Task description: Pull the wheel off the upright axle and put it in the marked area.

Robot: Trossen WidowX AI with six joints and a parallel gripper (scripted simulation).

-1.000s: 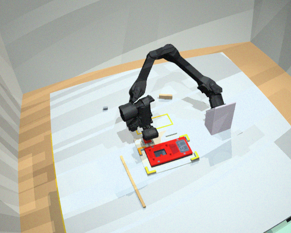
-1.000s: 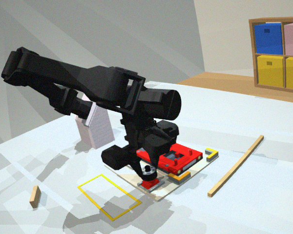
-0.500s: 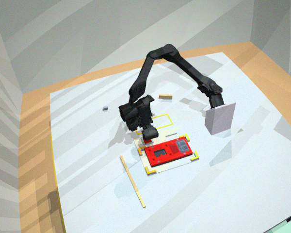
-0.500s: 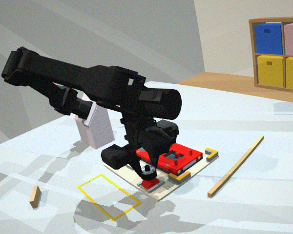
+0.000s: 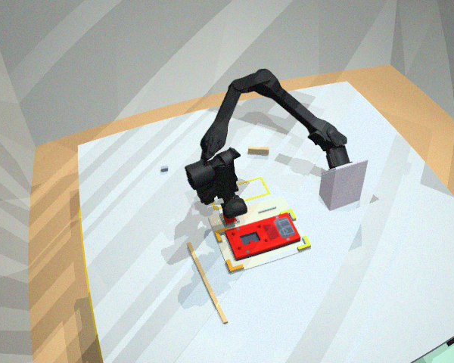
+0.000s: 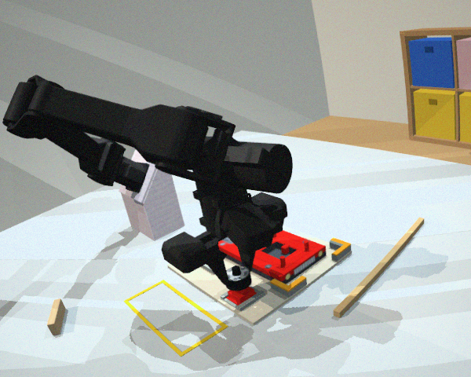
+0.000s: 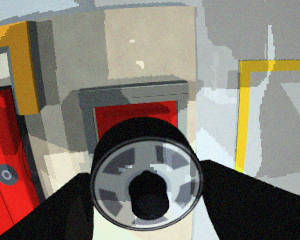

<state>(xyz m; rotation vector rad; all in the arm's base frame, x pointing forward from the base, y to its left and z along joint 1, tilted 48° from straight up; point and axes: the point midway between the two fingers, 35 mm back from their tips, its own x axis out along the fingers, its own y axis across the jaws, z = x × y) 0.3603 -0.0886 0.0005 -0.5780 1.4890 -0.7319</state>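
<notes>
the gripper [image 5: 230,218] [image 6: 239,276] [image 7: 145,178] is clamped on the wheel [image 6: 238,277], one finger at each side of its black tyre, and the wheel lies over the red block [image 6: 240,295] [image 7: 136,112] with the dark axle [image 6: 236,269] [image 7: 148,195] poking up through its hub. taking the red car body [image 5: 262,235] [image 6: 289,253] [image 7: 7,165] as the landmark, the wheel is just beside one end of it, above the same pale board [image 5: 273,262] [image 6: 253,317] [image 7: 150,42], and the yellow outlined area [image 5: 265,185] [image 6: 203,307] [image 7: 244,115] is on the table near the car body, off the board, with the wheel outside it.
</notes>
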